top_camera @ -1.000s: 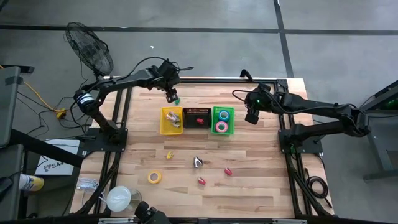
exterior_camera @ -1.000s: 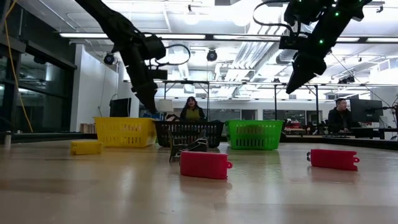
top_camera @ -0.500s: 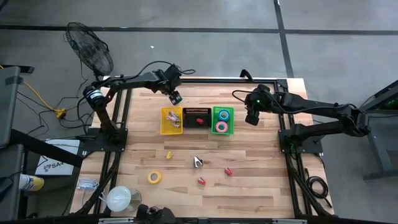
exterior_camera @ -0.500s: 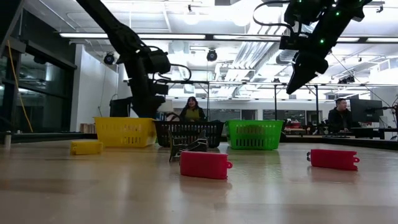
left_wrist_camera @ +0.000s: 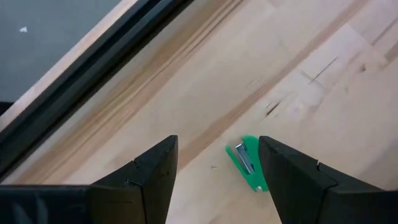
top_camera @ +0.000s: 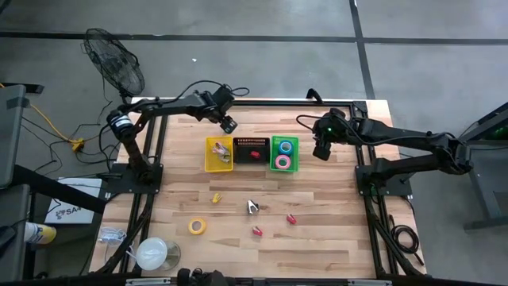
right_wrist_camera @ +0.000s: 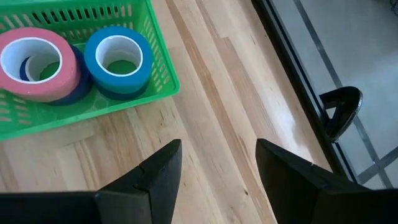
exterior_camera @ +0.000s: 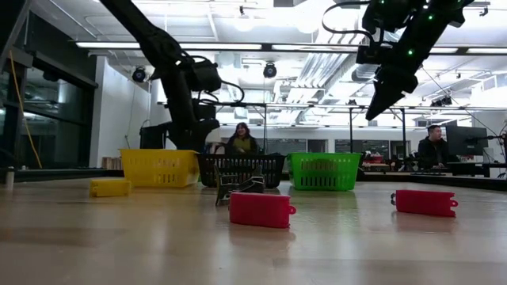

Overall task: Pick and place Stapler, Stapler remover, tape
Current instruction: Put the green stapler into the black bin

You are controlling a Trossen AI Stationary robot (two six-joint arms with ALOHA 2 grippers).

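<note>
At the near part of the table [top_camera: 333,238], a yellow tape roll [top_camera: 197,226] is lying flat, with two red staplers [top_camera: 257,232] [top_camera: 292,218], a small yellow stapler [top_camera: 216,197] and a dark staple remover [top_camera: 252,207] sitting apart from one another just beyond it. Farther back, three bins are standing side by side in a row: a yellow bin [top_camera: 209,156] holding several small items, a black bin [top_camera: 252,157] with a red item inside, and a green bin [right_wrist_camera: 156,59] in which a pink tape roll [right_wrist_camera: 37,63] and a blue tape roll [right_wrist_camera: 118,58] are lying next to each other. Beyond the yellow bin, the left gripper [left_wrist_camera: 214,177] is hovering over the far edge of the table with its fingers about half open and holding nothing, and a small green stapler [left_wrist_camera: 247,163] is lying on the wood beneath the gap between them. Beside the green bin, the right gripper [right_wrist_camera: 217,168] is hanging above bare wood, its fingers likewise apart and empty. Past the table, two people are sitting in the room [exterior_camera: 245,139] [exterior_camera: 434,148].
</note>
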